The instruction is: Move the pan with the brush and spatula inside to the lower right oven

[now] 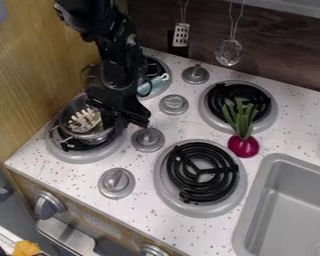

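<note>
Gripper (116, 120) beside the metal pan (93, 135) — likely to carry brush (84, 120) and all — open or closed, can't tell!

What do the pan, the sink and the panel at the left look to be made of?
The pan looks like thin polished metal, perhaps stainless steel, given its silvery, reflective wall. The sink is smooth, satin grey with soft rounded corners; plastic or coated metal, I can't tell which. The panel seems to be wood, or a wood-look laminate, with streaky yellow-brown grain.
</note>
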`<control>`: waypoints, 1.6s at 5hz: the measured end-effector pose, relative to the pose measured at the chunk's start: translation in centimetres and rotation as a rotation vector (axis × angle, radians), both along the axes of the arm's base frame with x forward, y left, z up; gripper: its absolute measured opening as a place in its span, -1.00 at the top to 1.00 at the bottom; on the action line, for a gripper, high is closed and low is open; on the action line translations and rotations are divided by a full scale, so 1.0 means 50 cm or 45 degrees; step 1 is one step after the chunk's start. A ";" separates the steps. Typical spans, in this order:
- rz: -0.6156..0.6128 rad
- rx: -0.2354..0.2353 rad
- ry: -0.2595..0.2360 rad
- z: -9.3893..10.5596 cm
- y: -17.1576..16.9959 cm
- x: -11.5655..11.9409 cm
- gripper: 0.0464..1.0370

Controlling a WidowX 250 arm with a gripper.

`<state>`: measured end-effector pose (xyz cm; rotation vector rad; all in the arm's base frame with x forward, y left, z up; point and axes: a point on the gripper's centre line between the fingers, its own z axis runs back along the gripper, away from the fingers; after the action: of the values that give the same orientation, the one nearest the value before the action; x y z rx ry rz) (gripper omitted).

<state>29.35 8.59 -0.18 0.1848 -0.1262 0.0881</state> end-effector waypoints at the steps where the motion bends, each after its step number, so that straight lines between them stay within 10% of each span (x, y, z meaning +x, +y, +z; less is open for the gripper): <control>1: -0.014 0.036 -0.054 0.006 -0.001 -0.004 0.88; 8: -0.136 0.053 0.067 0.045 -0.136 0.003 0.95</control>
<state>29.50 1.78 2.07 0.2218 -0.0854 -0.0259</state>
